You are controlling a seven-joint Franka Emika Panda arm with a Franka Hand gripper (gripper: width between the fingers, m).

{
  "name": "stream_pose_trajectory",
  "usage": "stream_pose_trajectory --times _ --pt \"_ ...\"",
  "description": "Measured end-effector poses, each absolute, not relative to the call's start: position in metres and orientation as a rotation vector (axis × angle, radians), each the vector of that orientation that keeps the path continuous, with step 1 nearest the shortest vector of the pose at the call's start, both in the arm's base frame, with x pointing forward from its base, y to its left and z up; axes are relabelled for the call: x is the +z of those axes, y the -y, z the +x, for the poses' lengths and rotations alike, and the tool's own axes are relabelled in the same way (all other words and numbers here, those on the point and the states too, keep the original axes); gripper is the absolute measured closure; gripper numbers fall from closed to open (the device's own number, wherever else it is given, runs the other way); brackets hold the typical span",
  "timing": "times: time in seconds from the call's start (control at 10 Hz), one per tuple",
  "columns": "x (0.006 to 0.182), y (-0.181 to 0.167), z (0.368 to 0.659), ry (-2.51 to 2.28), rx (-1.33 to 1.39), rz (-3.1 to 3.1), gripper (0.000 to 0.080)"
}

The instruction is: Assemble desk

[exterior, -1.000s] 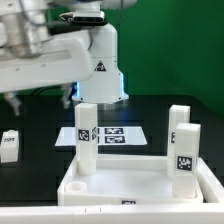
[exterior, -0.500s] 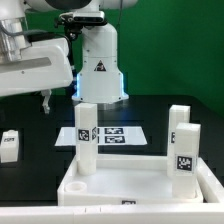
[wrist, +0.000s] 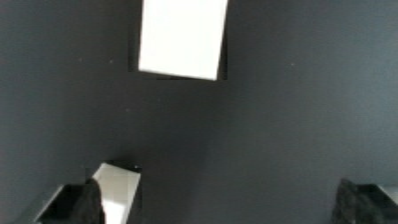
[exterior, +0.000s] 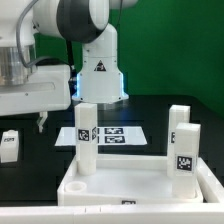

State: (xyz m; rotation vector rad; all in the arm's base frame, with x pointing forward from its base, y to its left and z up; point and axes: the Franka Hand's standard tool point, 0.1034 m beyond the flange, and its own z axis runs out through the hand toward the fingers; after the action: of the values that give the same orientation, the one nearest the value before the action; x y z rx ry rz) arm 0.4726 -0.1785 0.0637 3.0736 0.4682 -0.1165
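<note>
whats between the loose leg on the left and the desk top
In the exterior view, only bare black table separates the loose leg from the desk top; nothing lies in that stretch.

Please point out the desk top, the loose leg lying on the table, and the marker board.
desk top [exterior: 120, 189]: exterior view, bare floor of the tray.
loose leg [exterior: 9, 146]: exterior view, its tagged face.
marker board [exterior: 122, 136]: exterior view, its printed surface.

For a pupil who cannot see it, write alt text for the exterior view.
A white desk top lies upturned on a black table with three legs standing in its corners. A fourth leg lies loose at the exterior view's left, below the open gripper.
</note>
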Motion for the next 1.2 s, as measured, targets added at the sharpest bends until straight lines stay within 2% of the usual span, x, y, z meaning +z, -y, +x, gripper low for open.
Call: stream_pose_trajectory --times 0.2,0.4,0.6,0.7,0.9,1.1,1.2 --pt "0.063 0.180 0.472 -0.466 -0.119 3.074 0.0151" --pt "0.063 0.190 0.479 -0.359 -0.281 3.102 0.0151" --pt "0.069 0.189 0.487 -0.315 -0.592 3.068 0.0151" --pt "0.065 0.187 0.487 -0.322 -0.648 3.054 0.0151" --pt "0.063 0.187 0.477 -0.289 -0.856 2.999 0.0151" --pt "0.049 0.186 0.452 -0.108 -1.146 2.898 0.0151" --pt "0.053 0.184 0.447 -0.071 -1.322 2.818 0.0151"
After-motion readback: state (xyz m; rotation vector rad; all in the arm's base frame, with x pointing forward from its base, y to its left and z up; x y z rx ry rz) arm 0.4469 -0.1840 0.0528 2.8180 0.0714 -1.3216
